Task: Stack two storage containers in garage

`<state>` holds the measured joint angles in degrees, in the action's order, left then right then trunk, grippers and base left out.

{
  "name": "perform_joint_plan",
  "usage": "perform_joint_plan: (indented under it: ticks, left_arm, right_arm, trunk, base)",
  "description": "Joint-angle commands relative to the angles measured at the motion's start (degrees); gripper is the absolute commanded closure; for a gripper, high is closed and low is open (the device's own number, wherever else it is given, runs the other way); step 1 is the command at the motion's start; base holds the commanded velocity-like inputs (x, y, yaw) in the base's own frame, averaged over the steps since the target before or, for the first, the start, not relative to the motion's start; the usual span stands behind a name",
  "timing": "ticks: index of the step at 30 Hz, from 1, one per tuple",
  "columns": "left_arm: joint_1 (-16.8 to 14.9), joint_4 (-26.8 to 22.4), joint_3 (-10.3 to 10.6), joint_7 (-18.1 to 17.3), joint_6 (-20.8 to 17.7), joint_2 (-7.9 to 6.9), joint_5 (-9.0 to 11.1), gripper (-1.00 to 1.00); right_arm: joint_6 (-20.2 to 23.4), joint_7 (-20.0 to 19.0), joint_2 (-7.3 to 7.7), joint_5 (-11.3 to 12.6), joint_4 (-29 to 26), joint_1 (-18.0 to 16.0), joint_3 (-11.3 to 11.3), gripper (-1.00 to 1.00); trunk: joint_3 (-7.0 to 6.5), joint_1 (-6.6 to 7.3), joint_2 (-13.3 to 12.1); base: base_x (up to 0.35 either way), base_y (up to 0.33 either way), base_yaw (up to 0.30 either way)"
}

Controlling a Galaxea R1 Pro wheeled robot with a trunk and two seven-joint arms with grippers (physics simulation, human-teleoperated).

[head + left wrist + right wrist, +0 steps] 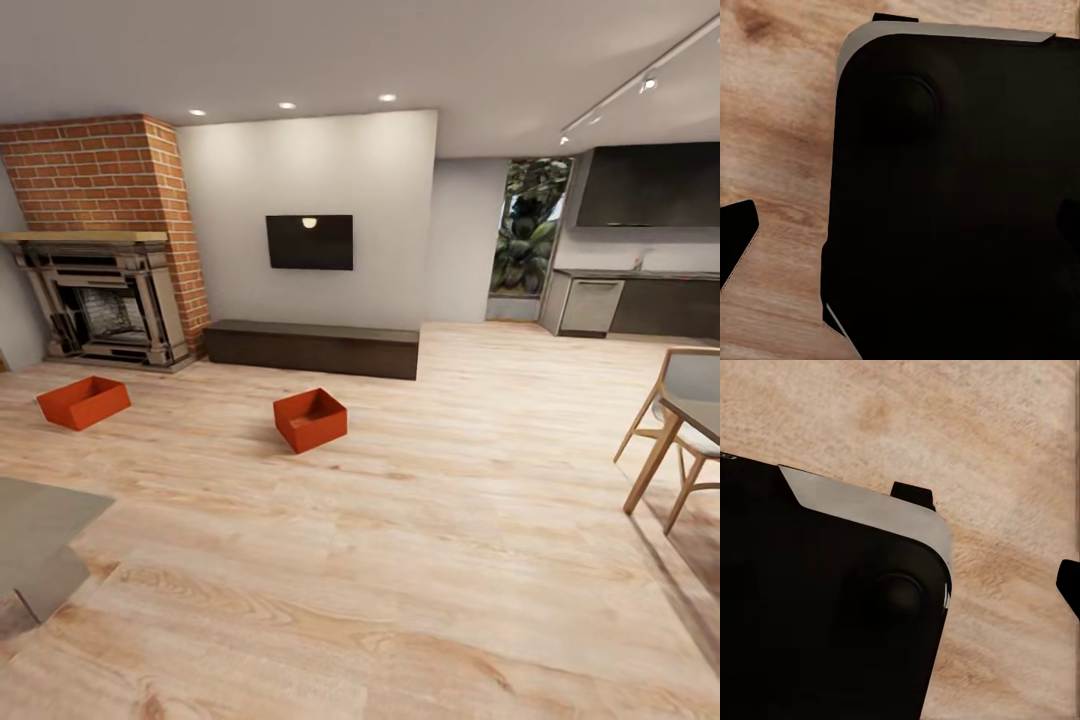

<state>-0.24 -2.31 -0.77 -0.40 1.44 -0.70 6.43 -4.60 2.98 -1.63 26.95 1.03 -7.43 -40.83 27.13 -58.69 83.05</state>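
Wood floor [420, 560] is stretching ahead, nearest.
Two bins [311, 419] [84, 402] are sitting apart by the fireplace [100, 300]; cannot tell either tool's state.

Bright, even indoor light, soft render.
Recessed ceiling spots [287, 104] glowed; the chair [672, 430] cast a faint shadow on the wood floor [420, 560]; edges bowed; wrist views were blurred, with dark masses.

Left wrist view: large black robot body panel [960, 202] with a pale grey rim directly below the camera, and a black fingertip [736, 240] at the picture's edge. Right wrist view: the same kind of black panel [825, 615], grey-edged, and a dark finger tip [1070, 585] at the edge. Jaw spacing unreadable on both grippers.
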Motion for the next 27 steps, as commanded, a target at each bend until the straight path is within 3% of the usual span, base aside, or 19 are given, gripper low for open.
perform_joint_plan:
  ticks: [1,27]
  left_arm:
    - [-0.02,0.03,-0.03,-0.04,0.14,0.0,0.52,-1.0]
    - [-0.02,0.03,-0.03,-0.04,0.15,0.0,0.52,-1.0]
  right_arm:
    - [-0.23,0.1,-0.04,0.49,0.11,-0.04,-0.48,-1.0]
    - [-0.23,0.1,-0.04,0.5,0.11,-0.04,-0.48,-1.0]
  trunk:
    - [0.06,-0.03,0.02]
    - [0.06,-0.03,0.02]
  base:
    - [0.322,0.0,0.0]
    - [0.323,0.0,0.0]
